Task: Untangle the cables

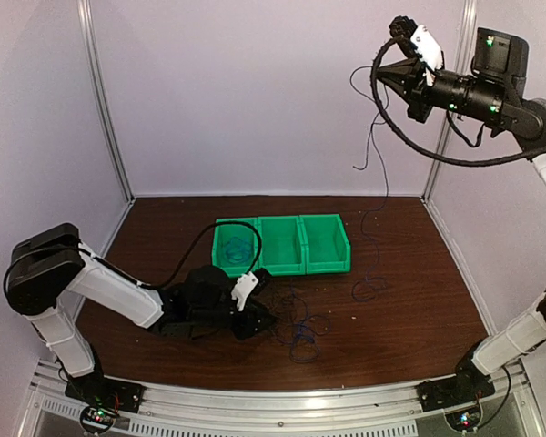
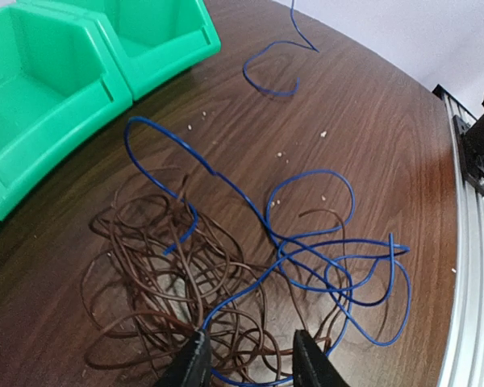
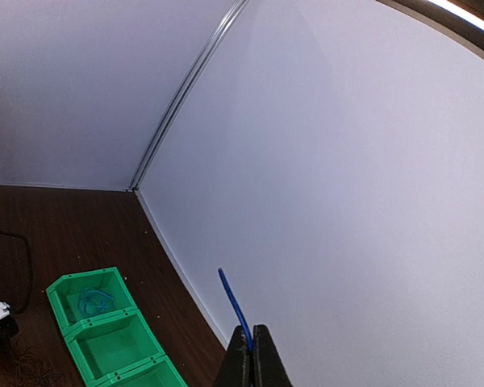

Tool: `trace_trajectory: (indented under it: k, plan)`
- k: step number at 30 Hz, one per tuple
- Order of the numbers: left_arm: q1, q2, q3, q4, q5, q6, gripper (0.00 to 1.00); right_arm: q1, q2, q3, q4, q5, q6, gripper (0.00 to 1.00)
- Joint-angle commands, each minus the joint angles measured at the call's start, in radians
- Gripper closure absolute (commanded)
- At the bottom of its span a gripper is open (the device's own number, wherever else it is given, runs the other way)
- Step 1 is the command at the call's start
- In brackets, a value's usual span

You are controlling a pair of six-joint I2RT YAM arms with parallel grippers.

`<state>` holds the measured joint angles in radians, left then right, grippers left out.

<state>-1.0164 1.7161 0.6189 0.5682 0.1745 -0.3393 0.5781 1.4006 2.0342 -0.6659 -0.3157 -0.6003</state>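
Right gripper [image 3: 250, 340] holds blue cable [image 3: 233, 309] clamped high to strip it free; left gripper [image 2: 254, 356], jaws apart, straddles dark tangle [image 2: 165, 274] by worktop's [image 1: 419, 305] front edge.

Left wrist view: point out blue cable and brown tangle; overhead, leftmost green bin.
blue cable [image 2: 310, 171], left wrist view, top of right loop.
brown tangle [image 2: 161, 266], left wrist view, heap's middle.
leftmost green bin [image 1: 237, 221], top view, rear rim.
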Motion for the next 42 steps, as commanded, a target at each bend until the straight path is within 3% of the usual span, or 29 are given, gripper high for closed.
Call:
trace_trajectory:
  k: [1,9,23,34,42]
  plan:
    - [-0.003,-0.069,-0.010,0.062,-0.039,-0.028,0.58,-0.008,0.026,0.008,0.102,0.107,-0.008,1.00]
    - [-0.004,-0.093,-0.012,0.027,-0.064,-0.041,0.52,-0.019,0.155,0.206,0.197,0.155,-0.042,1.00]
    - [-0.004,-0.121,-0.041,0.007,-0.103,-0.072,0.51,-0.019,0.307,0.434,0.283,0.178,-0.033,1.00]
    - [-0.004,-0.074,0.018,-0.024,-0.094,-0.064,0.51,-0.020,0.256,0.438,0.292,0.217,-0.057,1.00]
    - [-0.003,-0.068,0.029,-0.042,-0.123,-0.087,0.51,-0.027,0.180,0.316,0.429,0.487,-0.246,1.00]
